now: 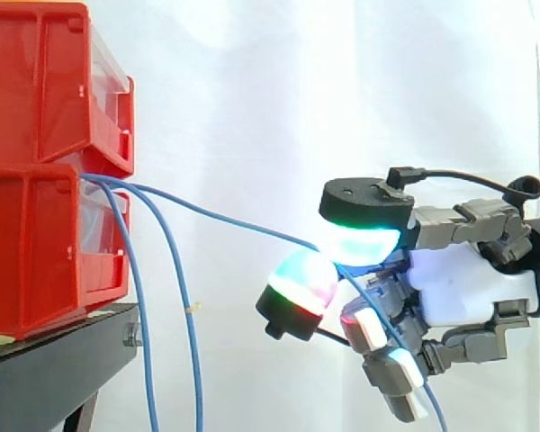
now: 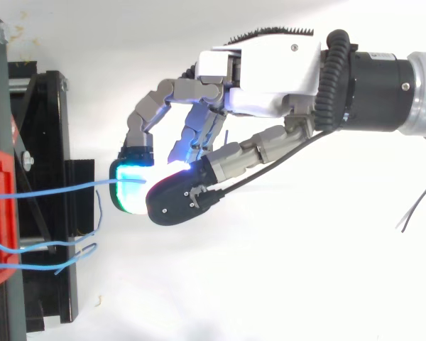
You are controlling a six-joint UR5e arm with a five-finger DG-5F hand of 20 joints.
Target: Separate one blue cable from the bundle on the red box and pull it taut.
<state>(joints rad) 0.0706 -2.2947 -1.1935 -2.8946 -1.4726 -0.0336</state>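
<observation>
Starting at the red box (image 1: 36, 252), you see two loose cables (image 1: 146, 351) hanging down, while one blue cable (image 1: 238, 220) runs right, pinched between the hand's (image 1: 468, 286) curled fingertips (image 1: 360, 241). Separation looks done; you have a slight sag left to pull out.

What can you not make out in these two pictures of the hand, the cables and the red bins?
- Side view: the lower ends of the two hanging cables, cut off by the bottom edge.
- Side view: where the cables are fixed, hidden inside the red bins.
- Top view: where the hand grips the blue cable, covered by a dark fingertip.
</observation>
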